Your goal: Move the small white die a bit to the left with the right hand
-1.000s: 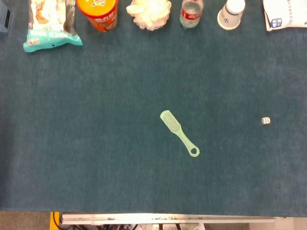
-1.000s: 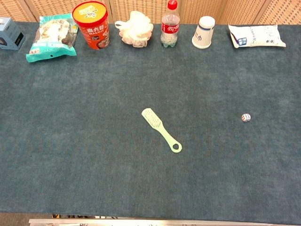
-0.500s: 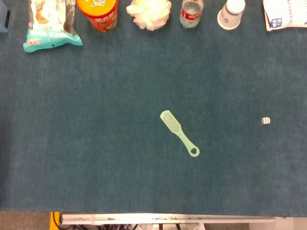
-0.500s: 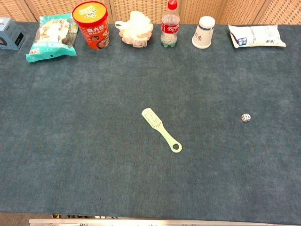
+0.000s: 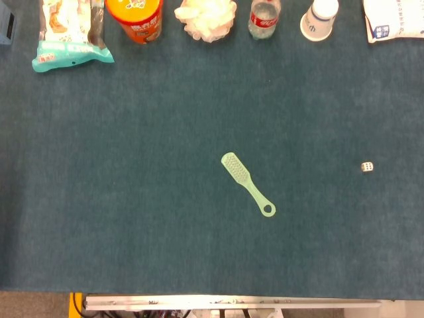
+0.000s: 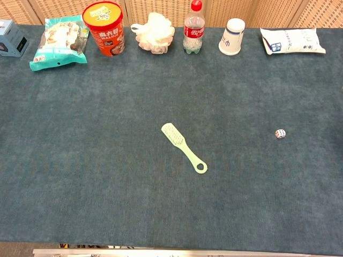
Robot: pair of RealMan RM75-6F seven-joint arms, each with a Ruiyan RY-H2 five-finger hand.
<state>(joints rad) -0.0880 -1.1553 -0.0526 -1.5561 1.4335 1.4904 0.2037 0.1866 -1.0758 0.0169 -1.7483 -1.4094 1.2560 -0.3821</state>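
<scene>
Neither hand shows in either view, so I cannot tell their state. The small white dotted die (image 6: 280, 134) lies well right of the pale green plastic brush (image 6: 184, 148); I judge a low, light pinch best, stopping short of the brush.

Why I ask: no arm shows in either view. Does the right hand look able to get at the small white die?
Probably yes. The die sits alone on bare cloth, far right of the green brush, nothing beside it. The hand itself is out of view.
</scene>
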